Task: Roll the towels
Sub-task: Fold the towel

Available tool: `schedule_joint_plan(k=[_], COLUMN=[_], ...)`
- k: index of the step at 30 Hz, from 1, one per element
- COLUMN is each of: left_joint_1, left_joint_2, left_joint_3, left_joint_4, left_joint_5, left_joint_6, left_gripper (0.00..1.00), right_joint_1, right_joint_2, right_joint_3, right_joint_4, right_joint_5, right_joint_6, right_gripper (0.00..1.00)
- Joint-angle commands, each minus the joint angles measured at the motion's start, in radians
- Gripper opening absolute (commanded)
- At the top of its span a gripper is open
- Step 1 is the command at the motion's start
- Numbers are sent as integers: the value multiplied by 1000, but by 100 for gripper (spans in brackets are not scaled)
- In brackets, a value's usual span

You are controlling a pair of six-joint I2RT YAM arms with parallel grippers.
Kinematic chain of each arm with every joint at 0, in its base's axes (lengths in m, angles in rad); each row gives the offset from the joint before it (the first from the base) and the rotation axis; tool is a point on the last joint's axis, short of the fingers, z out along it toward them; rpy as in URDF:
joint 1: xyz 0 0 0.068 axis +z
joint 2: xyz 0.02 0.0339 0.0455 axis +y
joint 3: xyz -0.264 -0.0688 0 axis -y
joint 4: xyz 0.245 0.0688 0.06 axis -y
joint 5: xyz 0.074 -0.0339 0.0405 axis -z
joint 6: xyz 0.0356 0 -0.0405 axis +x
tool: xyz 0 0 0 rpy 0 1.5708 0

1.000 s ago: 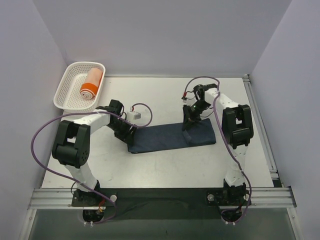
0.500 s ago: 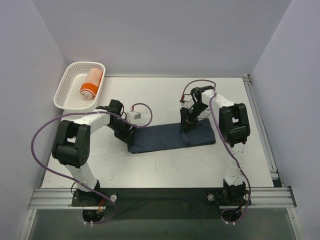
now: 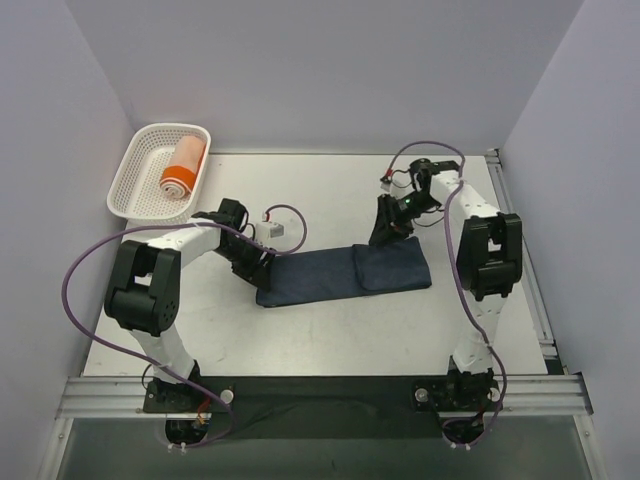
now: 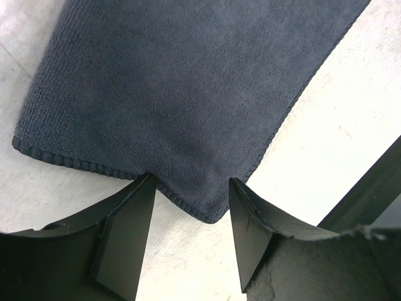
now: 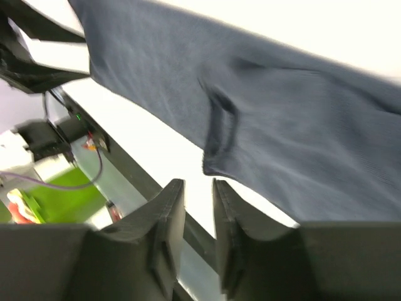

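A dark navy towel (image 3: pixel 320 275) lies flat across the middle of the table, its right end folded back over itself into a double layer (image 3: pixel 392 268). My left gripper (image 3: pixel 258 268) sits low at the towel's left end. In the left wrist view its jaws (image 4: pixel 191 182) stand open, with the towel's hemmed corner (image 4: pixel 188 94) on the table between the fingertips. My right gripper (image 3: pixel 383 235) hovers over the folded end's back edge. Its jaws (image 5: pixel 195 183) are slightly apart with nothing between them, and the towel (image 5: pixel 282 144) lies beyond. An orange towel (image 3: pixel 182 165) with a white band lies rolled in the basket.
The white lattice basket (image 3: pixel 135 160) stands at the back left corner. A metal rail (image 3: pixel 320 395) runs along the near edge by the arm bases, and another (image 3: pixel 520 250) along the right side. Walls close in the table on three sides.
My right gripper has let go of the navy towel's end, opened a little and lifted away. The folded end now lies flat. The left gripper has not moved.
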Motion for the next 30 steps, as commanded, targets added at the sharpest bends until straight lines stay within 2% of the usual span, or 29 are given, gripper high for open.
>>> schedule_joint_plan(k=[1,6,13,18,19,22,24,26,30], left_joint_1=[-9,-9,-8,-8,-6,-6,-5,9,57], left_joint_2=[-22,-8,34,-3,-12,-58,-97,-136,-196], left_joint_3=[59,72,90,78,64,27,-4,-30,-47], left_joint_4=[18,24,32,30,29,29,29,36,56], left_joint_5=[47,30,19,31,36,68,82,97,146], left_joint_6=[10,8,-13,-1,3,36,57,66,68], left_gripper=[60,60,59,60,61,62,63,63,63], right_joint_1=[-68,-56,35,73,73,61,40,4,-86], right_joint_2=[-13,39,148,207,201,120,23,-40,-150], right_joint_3=[25,33,65,81,81,65,47,30,-27], right_joint_4=[-46,-47,-15,-3,-3,-9,-18,-30,-88], right_joint_5=[-38,39,105,125,107,30,1,-8,31], right_joint_6=[-20,-31,-23,-23,-26,-52,-64,-76,-90], right_gripper=[23,15,14,27,34,46,51,54,52])
